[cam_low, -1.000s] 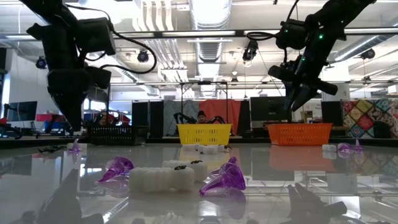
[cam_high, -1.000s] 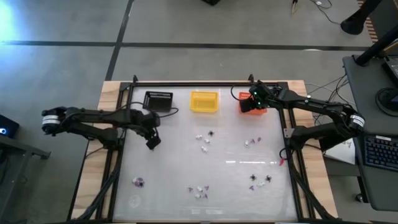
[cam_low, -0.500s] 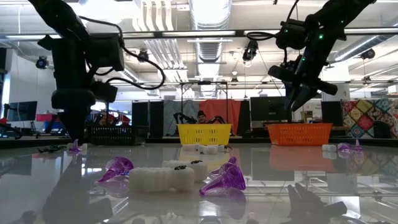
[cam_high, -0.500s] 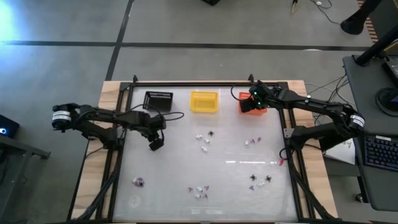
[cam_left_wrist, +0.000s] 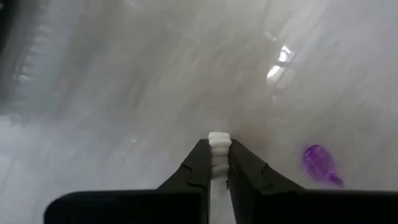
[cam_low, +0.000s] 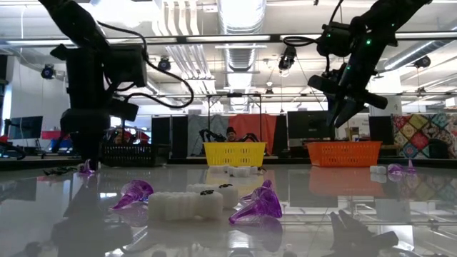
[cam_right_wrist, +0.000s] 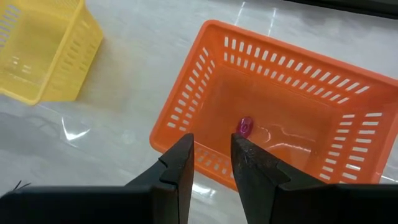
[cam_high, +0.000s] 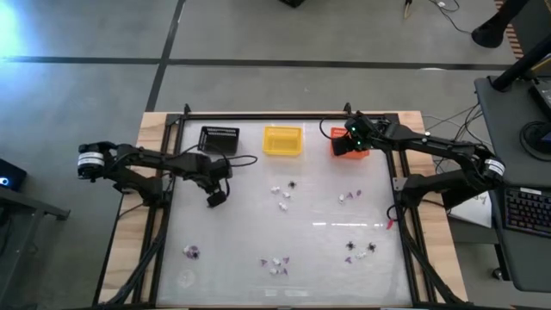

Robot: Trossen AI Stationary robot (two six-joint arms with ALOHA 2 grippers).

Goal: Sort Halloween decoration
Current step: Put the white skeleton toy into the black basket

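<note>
A robotics lab or workshop. The counter (cam_high: pixel 258 232) is a glossy white sheet in a metal frame on a wooden base, standing on a grey concrete floor (cam_high: pixel 258 34). Behind it lies an open hall with exposed ceiling ducts (cam_low: pixel 239 21), strip lights and monitors (cam_low: pixel 18 128). A side desk (cam_high: pixel 516 172) carries a keyboard (cam_high: pixel 525 211) and cables.

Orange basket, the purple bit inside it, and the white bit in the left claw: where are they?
orange basket (cam_right_wrist: pixel 348 99), right wrist view, far wall.
purple bit (cam_right_wrist: pixel 244 127), right wrist view, its middle.
white bit (cam_left_wrist: pixel 218 140), left wrist view, exposed tip.
</note>
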